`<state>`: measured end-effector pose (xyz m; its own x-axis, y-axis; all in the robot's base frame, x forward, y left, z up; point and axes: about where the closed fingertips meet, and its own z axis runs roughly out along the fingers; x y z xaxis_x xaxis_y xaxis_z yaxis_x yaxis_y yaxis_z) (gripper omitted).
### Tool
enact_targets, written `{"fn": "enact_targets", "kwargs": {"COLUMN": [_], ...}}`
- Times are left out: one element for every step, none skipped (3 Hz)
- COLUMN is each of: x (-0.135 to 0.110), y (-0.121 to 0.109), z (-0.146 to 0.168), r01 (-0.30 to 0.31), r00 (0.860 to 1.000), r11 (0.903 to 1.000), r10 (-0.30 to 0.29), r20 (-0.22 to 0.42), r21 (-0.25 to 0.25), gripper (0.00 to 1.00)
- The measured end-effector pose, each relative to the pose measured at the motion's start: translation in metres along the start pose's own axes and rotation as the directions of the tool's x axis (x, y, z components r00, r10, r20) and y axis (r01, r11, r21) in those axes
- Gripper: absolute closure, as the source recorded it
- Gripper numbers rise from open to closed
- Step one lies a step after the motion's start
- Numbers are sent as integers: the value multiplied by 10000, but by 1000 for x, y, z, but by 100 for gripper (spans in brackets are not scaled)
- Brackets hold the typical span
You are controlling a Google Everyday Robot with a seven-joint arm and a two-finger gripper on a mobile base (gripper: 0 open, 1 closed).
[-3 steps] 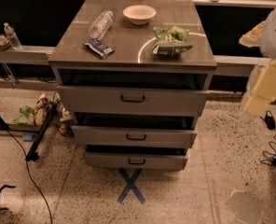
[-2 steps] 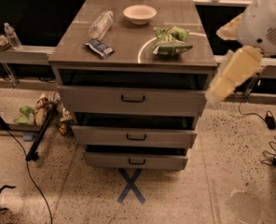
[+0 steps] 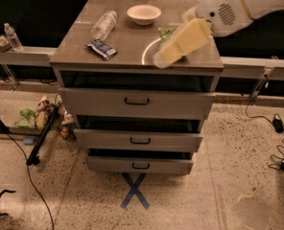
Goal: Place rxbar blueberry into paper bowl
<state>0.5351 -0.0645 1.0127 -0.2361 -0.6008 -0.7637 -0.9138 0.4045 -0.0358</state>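
Observation:
The rxbar blueberry point(image 3: 102, 49), a small dark blue bar, lies flat on the left part of the cabinet top point(image 3: 127, 51). The paper bowl point(image 3: 144, 14), off-white and round, stands empty at the back middle of the top. My gripper point(image 3: 165, 57) reaches in from the upper right on a white arm and hangs over the right half of the top, well to the right of the bar and in front of the bowl. It holds nothing that I can see.
A clear plastic bottle point(image 3: 104, 25) lies behind the bar. A green chip bag point(image 3: 164, 32) is mostly hidden behind my gripper. The cabinet has three drawers point(image 3: 136, 101), slightly open. Cables and clutter lie on the floor at the left, and a blue X point(image 3: 135, 190) marks the floor.
My arm has swung in from the right edge to over the cabinet top's right side. The view has not changed. The bar, bowl and bottle have not moved.

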Motion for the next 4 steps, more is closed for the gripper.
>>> {"fn": "enact_targets", "kwargs": {"x": [-7,-8,-7,-18], "y": [0,0,-8,-39], "z": [3,15,51,90], "r01": [-113,-513,-621,-416], "r00": [9997,9964,9937,9901], "r11": [9999,9986,9969,9897], "r10": [113,505,574,223], "r20": [219,676,960,1388], "r21": [-14,104,473,1373], "gripper": [0,0,0,0]}}
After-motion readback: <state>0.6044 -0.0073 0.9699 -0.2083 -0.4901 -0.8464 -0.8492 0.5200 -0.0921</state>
